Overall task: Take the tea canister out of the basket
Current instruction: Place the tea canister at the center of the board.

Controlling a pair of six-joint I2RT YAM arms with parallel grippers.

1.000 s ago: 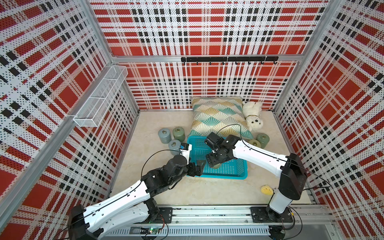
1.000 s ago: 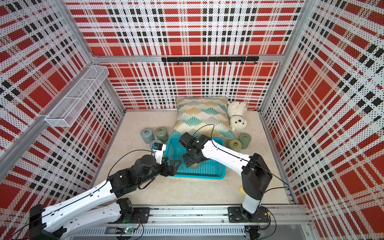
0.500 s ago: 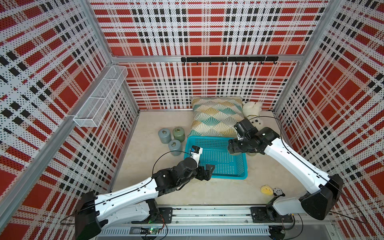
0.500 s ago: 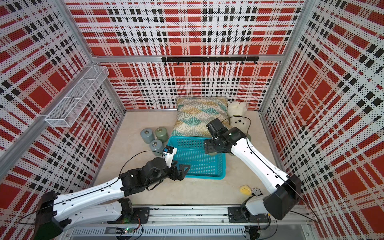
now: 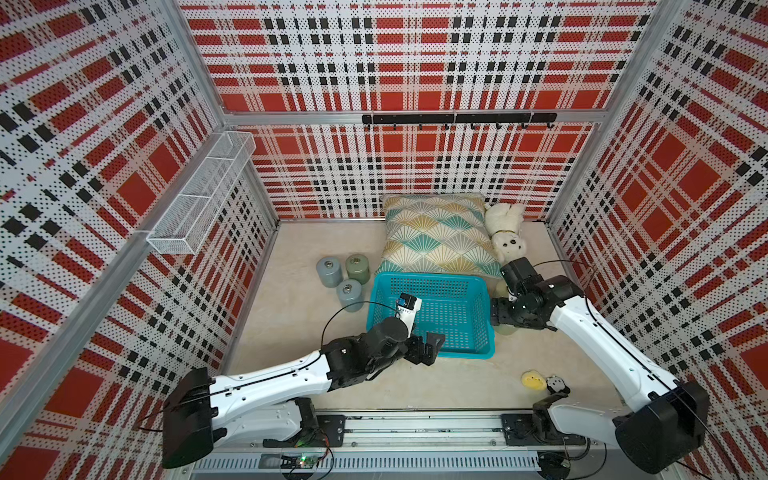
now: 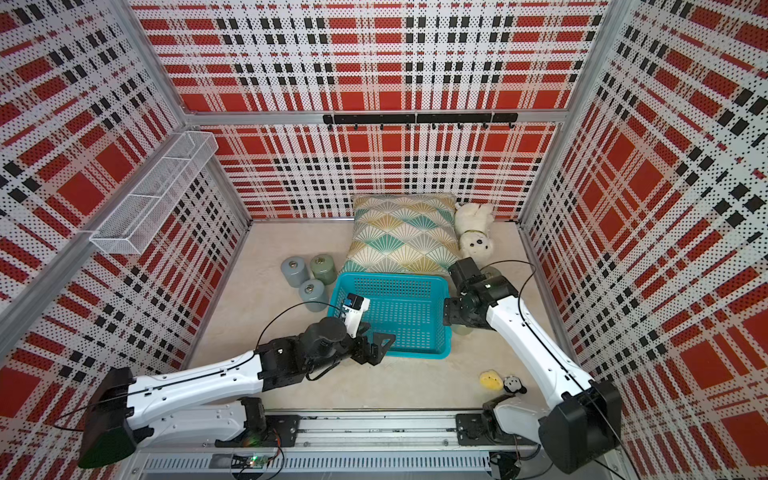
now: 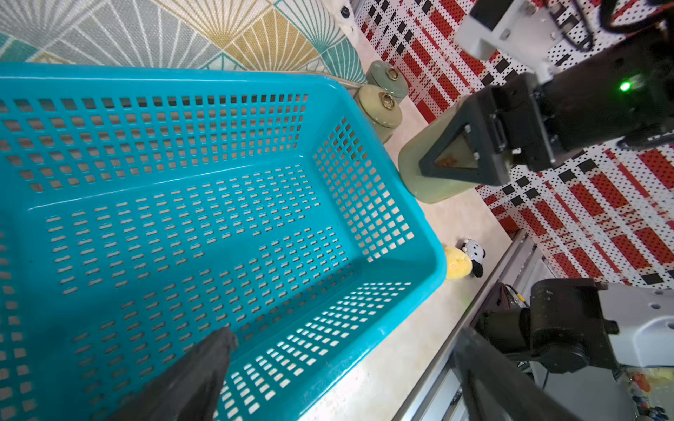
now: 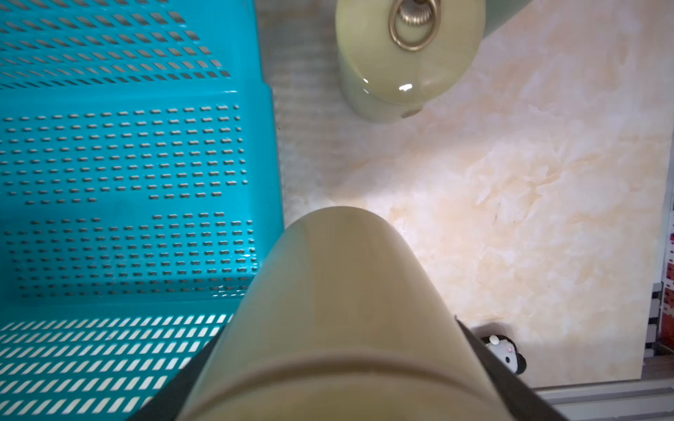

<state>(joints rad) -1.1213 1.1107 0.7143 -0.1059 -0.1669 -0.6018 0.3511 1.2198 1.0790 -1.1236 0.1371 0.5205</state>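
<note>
The turquoise basket (image 5: 432,277) (image 6: 395,276) sits mid-floor with nothing inside it (image 7: 182,76). My right gripper (image 5: 505,322) (image 6: 457,318) is shut on a pale green tea canister (image 7: 434,175) (image 8: 339,291), just outside the basket's right wall (image 8: 270,145) and low over the floor. My left gripper (image 5: 430,347) (image 6: 380,347) (image 7: 341,337) is open, held above the basket's near wall.
Three grey and green canisters (image 5: 350,293) stand left of the basket, two pale green ones (image 7: 379,109) (image 8: 405,54) behind my right gripper. A pillow (image 5: 436,237) and plush dog (image 5: 507,239) lie at the back. Yellow and panda toys (image 5: 534,380) lie near the front rail.
My right gripper carried the canister from inside the basket, past its far right corner, to above the floor beside its right wall. My left gripper moved right, above the near wall.
</note>
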